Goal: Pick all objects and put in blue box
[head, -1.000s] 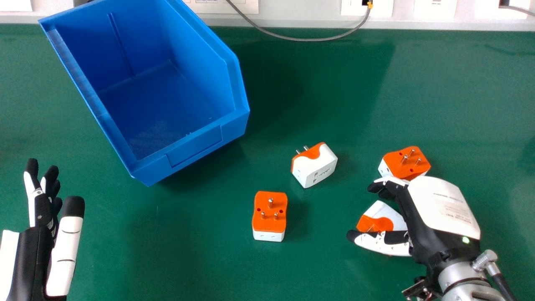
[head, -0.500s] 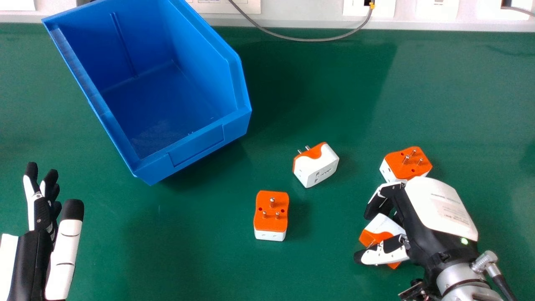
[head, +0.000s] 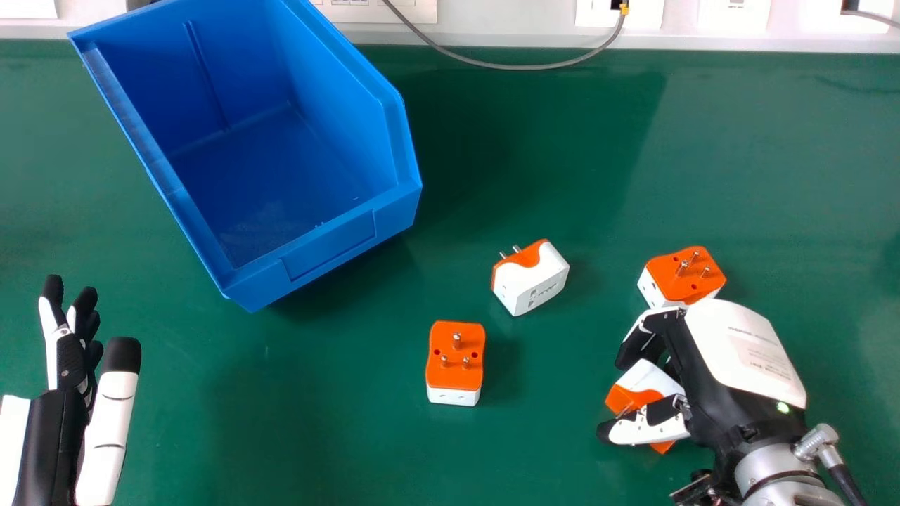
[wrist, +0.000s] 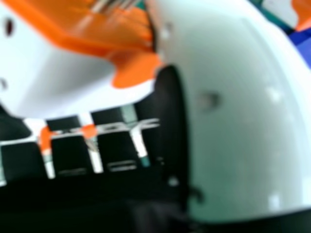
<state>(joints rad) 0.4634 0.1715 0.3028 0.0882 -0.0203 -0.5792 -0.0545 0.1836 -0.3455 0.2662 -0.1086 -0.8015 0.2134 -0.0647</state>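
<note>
Right robot hand (head: 714, 376) curled round the near-right adapter (head: 647, 378), thumb on its near side. I'd firm the pinch, lift straight up before moving left, avoid nudging the far-right adapter (head: 685, 274), then clear the blue box (head: 330, 246) rim.

Green tabletop (head: 316, 422), sagging grey cable (head: 524, 67), white panels (head: 733, 17)

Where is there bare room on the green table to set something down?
Bare table lies between the left hand and the nearest loose plug adapter, and right of the blue box, nearer than the grey cable. Crowded: around the right hand, curled round one adapter, with another adapter just beyond.
</note>
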